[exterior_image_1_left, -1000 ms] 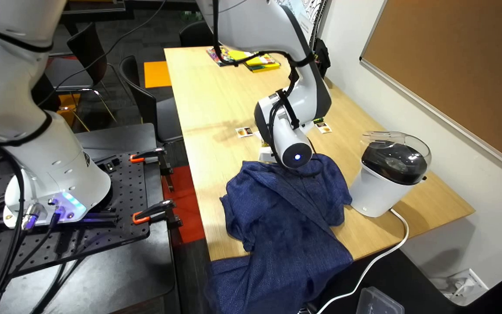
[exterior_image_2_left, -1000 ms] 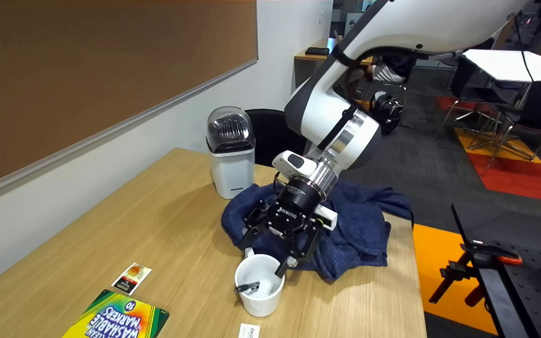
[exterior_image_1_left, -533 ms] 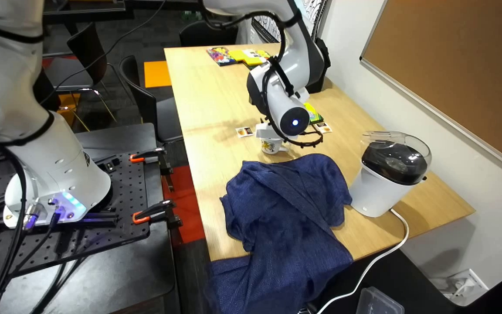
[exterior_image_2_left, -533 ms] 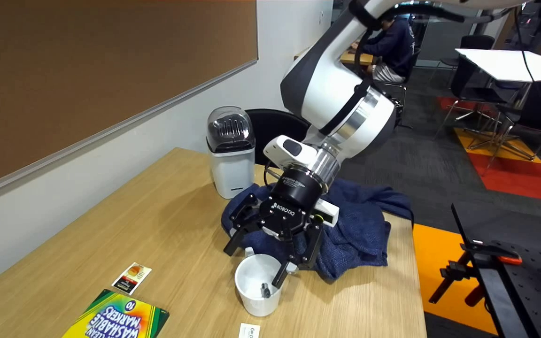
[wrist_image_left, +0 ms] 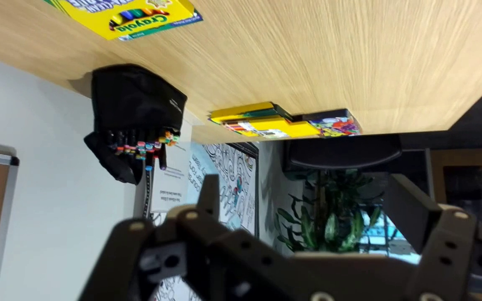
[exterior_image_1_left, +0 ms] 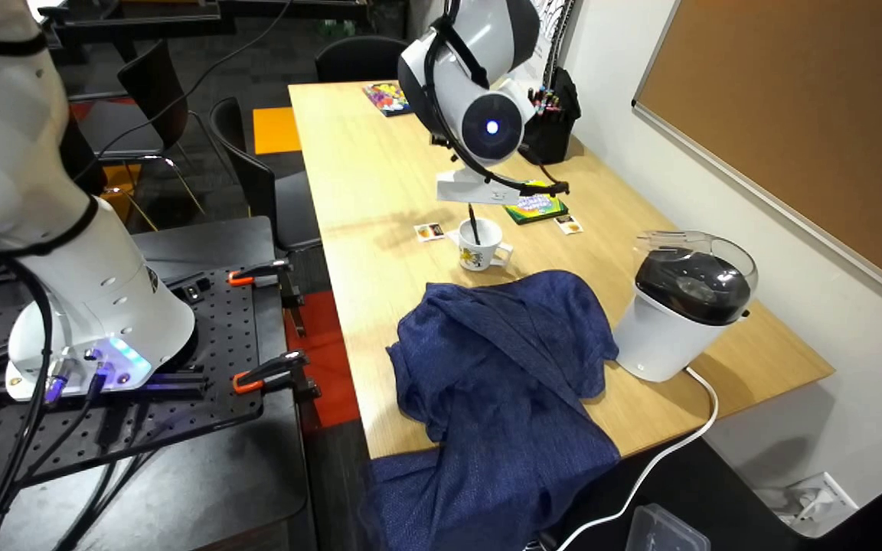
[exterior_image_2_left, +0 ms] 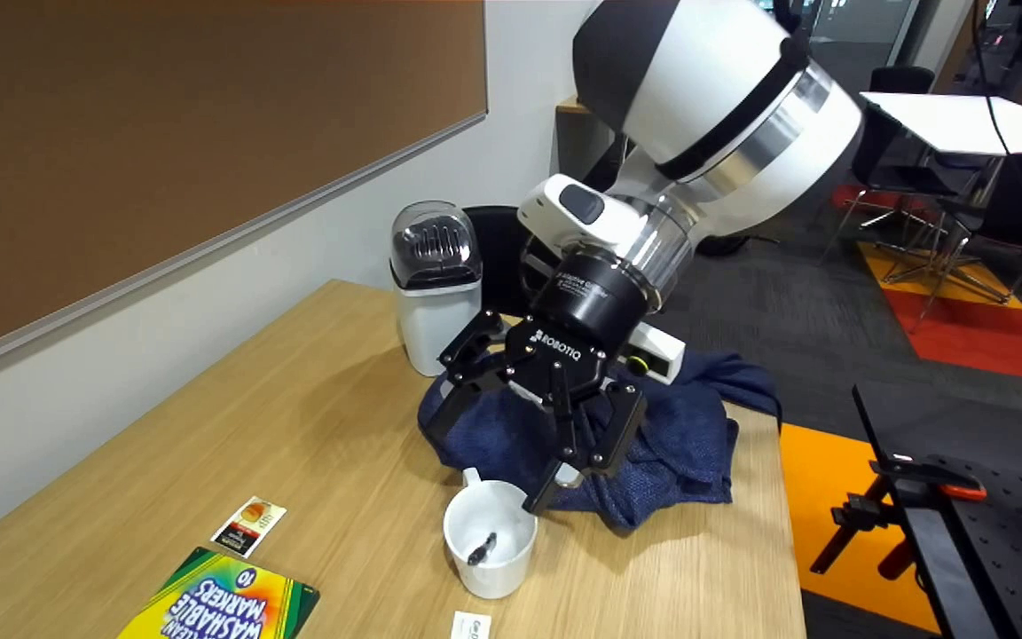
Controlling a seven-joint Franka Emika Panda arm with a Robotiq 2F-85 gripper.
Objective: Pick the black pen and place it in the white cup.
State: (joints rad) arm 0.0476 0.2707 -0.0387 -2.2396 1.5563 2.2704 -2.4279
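Note:
The white cup [exterior_image_1_left: 475, 260] stands upright on the table and also shows in an exterior view [exterior_image_2_left: 495, 579]. The black pen [exterior_image_1_left: 473, 226] is inside the cup, leaning, with its upper end above the rim. In an exterior view the pen [exterior_image_2_left: 481, 550] appears as a short dark stick within the cup's mouth. My gripper [exterior_image_2_left: 486, 470] is open and empty, above and beside the cup on the cloth side, with one fingertip close to the rim in that view. In the wrist view the open jaws [wrist_image_left: 303, 188] hold nothing; the cup and pen are out of view there.
A blue cloth [exterior_image_1_left: 502, 367] lies beside the cup. A white vessel with a black top [exterior_image_1_left: 667, 337] stands near the wall. A marker box [exterior_image_2_left: 223, 608] and a packet [exterior_image_2_left: 249, 525] lie on the table. A black pen holder [wrist_image_left: 136, 100] stands farther along.
My open gripper has moved up and back from the cup. The pen has shifted inside the cup and leans differently. The cup has stayed in place.

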